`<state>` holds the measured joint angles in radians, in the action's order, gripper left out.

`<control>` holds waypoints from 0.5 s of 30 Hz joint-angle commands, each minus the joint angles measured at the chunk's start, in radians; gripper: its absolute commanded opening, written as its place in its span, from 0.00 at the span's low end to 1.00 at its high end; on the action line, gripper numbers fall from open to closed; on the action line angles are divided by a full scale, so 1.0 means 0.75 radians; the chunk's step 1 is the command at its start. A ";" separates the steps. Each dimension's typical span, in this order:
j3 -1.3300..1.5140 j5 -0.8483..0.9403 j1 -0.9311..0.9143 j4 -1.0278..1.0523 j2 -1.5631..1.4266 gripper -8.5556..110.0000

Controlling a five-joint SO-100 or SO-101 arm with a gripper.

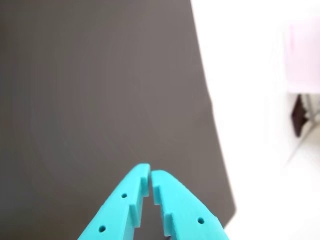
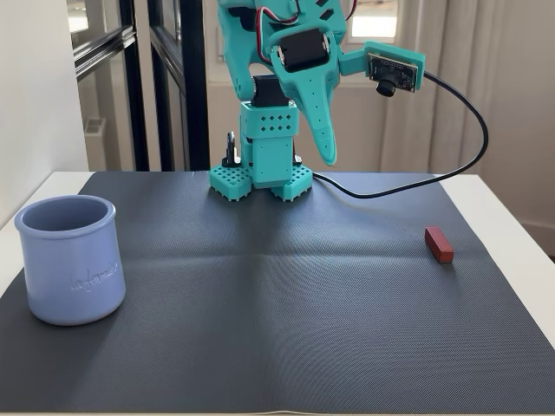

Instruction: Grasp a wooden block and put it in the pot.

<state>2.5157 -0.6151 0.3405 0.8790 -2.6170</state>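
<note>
At lower left of the fixed view, on the dark ribbed mat (image 2: pixel 286 312): the pot (image 2: pixel 69 258), pale lavender-blue, upright, thick rolled rim, embossed script on its side, mouth open, interior partly visible from this angle. Well apart from it, at right of centre near the mat's right edge: the wooden block (image 2: pixel 438 244), small, reddish-brown, lying flat on the mat, long axis running away from the camera, nothing touching it. At top centre: the teal arm, folded up above its base (image 2: pixel 260 178) at the mat's far edge, gripper (image 2: pixel 327 156) pointing downward, hanging clear of the mat, far from both block and pot. Small camera (image 2: pixel 395 71) mounted at the wrist, black cable (image 2: pixel 473 139) looping down to the mat.

At bottom centre of the wrist view: teal gripper (image 1: pixel 150 175), fingertips almost touching, only a thin slit between them, nothing held. Beyond the tips: blurred dark mat (image 1: pixel 100 100), pale washed-out surface (image 1: pixel 250 125) at right.
</note>
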 commanded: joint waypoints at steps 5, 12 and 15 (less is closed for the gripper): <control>-0.186 -0.616 0.139 -0.006 0.178 0.07; -0.278 -1.051 0.151 -0.006 0.352 0.07; -0.274 -1.160 0.139 -0.004 0.417 0.07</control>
<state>2.3562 -1.4327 0.4510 0.8790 -2.3209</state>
